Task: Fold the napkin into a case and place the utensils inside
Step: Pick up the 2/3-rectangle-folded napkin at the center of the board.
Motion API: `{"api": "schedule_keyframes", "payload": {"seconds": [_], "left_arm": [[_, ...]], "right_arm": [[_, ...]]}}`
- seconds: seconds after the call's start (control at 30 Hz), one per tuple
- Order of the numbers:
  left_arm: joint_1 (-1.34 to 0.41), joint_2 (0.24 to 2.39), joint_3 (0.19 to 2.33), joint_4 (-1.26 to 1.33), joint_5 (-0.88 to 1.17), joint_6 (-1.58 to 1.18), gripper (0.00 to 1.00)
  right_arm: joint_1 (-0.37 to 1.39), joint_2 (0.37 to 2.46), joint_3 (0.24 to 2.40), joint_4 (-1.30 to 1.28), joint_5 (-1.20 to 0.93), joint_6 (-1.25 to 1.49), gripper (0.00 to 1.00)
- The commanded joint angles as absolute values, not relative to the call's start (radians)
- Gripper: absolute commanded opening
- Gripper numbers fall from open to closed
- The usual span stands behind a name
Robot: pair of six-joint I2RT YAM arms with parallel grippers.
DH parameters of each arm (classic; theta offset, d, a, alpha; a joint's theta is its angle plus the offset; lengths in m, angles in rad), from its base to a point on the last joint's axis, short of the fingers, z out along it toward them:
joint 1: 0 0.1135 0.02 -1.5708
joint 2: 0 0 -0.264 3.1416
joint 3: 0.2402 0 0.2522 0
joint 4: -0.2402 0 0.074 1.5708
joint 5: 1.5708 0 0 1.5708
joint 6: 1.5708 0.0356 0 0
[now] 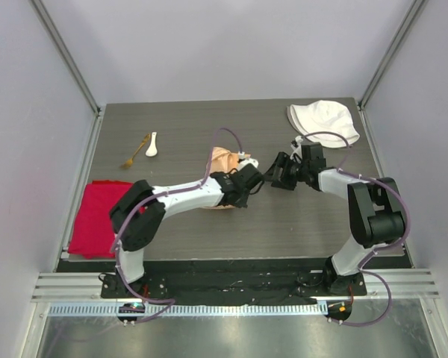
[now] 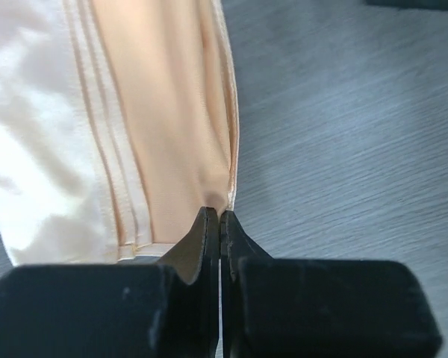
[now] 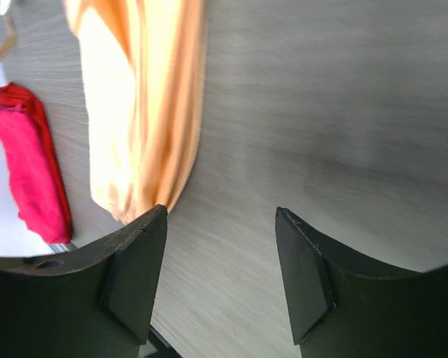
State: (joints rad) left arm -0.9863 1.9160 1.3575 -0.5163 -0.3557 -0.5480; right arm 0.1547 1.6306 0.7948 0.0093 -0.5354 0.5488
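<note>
Left hand (image 2: 220,224) pinches folded napkin (image 2: 172,112) edge, worktop (image 3: 321,112) centre. Right hand (image 3: 220,224) spread beside napkin, holding nothing.

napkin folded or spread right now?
Folded: the napkin lies as a narrow strip with stacked edges in the left wrist view; the left gripper pinches its corner.

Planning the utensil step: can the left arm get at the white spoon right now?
Probably not yet. The path to the spoon looks bare, but the left claw is shut on the edge of the napkin and would have to let go first.
</note>
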Motion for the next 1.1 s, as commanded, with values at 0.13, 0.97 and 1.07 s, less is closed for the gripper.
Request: {"api": "schedule_keyframes", "payload": {"seconds": [0.13, 0.97, 1.07], "left_arm": [[-0.945, 1.766, 1.269, -0.388, -0.247, -0.597, 0.0], [-0.928, 1.643, 1.195, -0.354, -0.19, -0.609, 0.0], [-0.927, 1.635, 1.178, -0.342, -0.19, -0.611, 0.0]], "right_arm": [[0.258, 1.755, 0.963, 0.184, -0.543, 0.644, 0.67], [0.308, 2.042, 1.098, 0.316, -0.468, 0.796, 0.5], [0.292, 2.066, 1.109, 0.322, -0.469, 0.793, 0.45]]}}
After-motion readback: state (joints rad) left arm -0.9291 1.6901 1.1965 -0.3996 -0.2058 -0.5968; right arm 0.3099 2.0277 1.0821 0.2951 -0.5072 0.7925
